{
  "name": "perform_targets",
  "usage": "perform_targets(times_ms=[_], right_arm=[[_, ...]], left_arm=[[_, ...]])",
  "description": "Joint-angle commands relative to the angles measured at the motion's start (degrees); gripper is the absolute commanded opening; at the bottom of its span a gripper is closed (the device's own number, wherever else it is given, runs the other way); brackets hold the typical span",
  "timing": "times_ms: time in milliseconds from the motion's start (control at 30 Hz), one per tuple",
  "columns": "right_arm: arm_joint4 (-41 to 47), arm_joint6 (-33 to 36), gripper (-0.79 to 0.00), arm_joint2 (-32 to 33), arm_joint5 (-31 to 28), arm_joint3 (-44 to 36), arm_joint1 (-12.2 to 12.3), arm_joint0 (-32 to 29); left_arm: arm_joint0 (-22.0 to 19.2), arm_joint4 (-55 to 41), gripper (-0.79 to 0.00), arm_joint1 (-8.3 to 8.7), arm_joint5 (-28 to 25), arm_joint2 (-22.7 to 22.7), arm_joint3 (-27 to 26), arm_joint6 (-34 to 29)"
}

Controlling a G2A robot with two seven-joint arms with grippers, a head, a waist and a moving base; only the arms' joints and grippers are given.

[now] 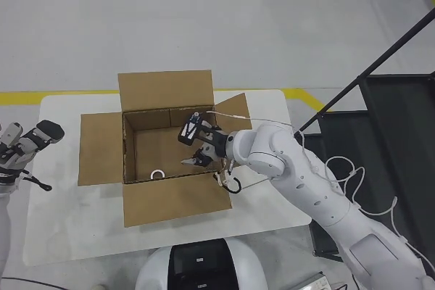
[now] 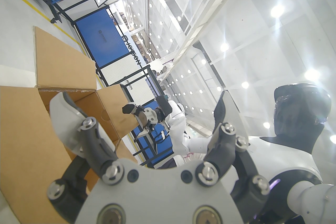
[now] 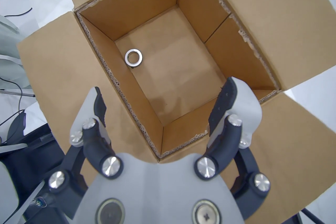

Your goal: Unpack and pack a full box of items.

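Metal ring [image 3: 133,58] on box [image 3: 147,7] floor, apart from right fingers [image 3: 226,101], spread wide; left fingers [image 2: 65,109] wide too.

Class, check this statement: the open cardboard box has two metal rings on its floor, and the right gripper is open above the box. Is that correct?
Not quite. The cardboard box holds one metal ring on its floor, not two, as the right wrist view shows. The rest stands: the box is open, and the right gripper is open above it.
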Motion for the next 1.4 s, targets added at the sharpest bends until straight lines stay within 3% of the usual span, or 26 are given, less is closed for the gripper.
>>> perform_targets(times_ms=[0, 200, 433, 900, 1067, 1367], right_arm=[[0.15, 2.98, 0.0, -2.68, 2.1, 1.17, -1.05, 4.05], [3.2, 9.94, 0.0, -14.57, 4.06, 8.44, -6.26, 17.0], [8.15, 7.03, 0.0, -25.72, 2.2, 22.9, -14.18, 26.64], [3.77, -6.56, 0.0, -35.54, -10.95, 46.08, -26.16, 32.54], [3.12, -10.11, 0.0, -36.6, -13.87, 52.64, -29.41, 32.74], [3.21, -10.41, 0.0, -36.58, -14.09, 53.04, -29.6, 32.74]], left_arm=[[0.0, 0.0, 0.0, 0.0, 0.0, 0.0, 0.0, 0.0], [0.0, 0.0, 0.0, 0.0, 0.0, 0.0, 0.0, 0.0], [0.0, 0.0, 0.0, 0.0, 0.0, 0.0, 0.0, 0.0], [0.0, 0.0, 0.0, 0.0, 0.0, 0.0, 0.0, 0.0], [0.0, 0.0, 0.0, 0.0, 0.0, 0.0, 0.0, 0.0], [0.0, 0.0, 0.0, 0.0, 0.0, 0.0, 0.0, 0.0]])
